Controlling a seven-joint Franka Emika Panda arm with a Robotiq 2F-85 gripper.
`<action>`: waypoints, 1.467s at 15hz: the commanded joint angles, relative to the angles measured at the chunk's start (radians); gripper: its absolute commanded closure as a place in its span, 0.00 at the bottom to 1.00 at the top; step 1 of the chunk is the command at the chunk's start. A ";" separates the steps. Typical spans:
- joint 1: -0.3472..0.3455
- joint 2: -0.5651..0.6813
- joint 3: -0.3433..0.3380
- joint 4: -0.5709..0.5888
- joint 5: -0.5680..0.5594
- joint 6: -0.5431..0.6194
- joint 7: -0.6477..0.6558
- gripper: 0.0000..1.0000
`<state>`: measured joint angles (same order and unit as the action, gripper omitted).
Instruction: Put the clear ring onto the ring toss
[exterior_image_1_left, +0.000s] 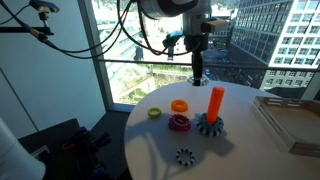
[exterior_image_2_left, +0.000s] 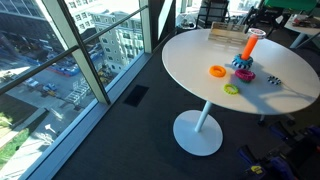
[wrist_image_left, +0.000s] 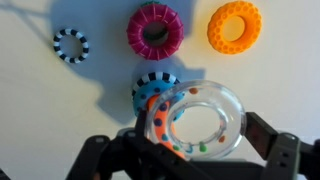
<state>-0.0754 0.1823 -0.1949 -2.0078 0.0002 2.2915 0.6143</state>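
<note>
Nearest the lens, the clear ring (wrist_image_left: 228, 105) is seen clamped between the jaws of the gripper (wrist_image_left: 195, 140) and is held in the air above the ring toss (wrist_image_left: 148, 92). The ring's opening is judged offset from the orange peg, which is overlapped by its rim. If release is made here, the peg top may be struck and the ring deflected toward the pink ring (wrist_image_left: 153, 30) or across the table (exterior_image_1_left: 150, 140).

Transparent clear ring (wrist_image_left: 231, 110); ring toss (exterior_image_1_left: 215, 105) orange peg, teal base.
</note>
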 joint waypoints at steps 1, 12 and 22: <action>-0.019 0.025 -0.008 0.074 -0.003 -0.055 0.046 0.30; -0.051 0.131 -0.026 0.190 0.041 -0.055 0.087 0.30; -0.067 0.189 -0.038 0.274 0.049 -0.094 0.108 0.30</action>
<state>-0.1325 0.3428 -0.2321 -1.7892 0.0286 2.2454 0.7126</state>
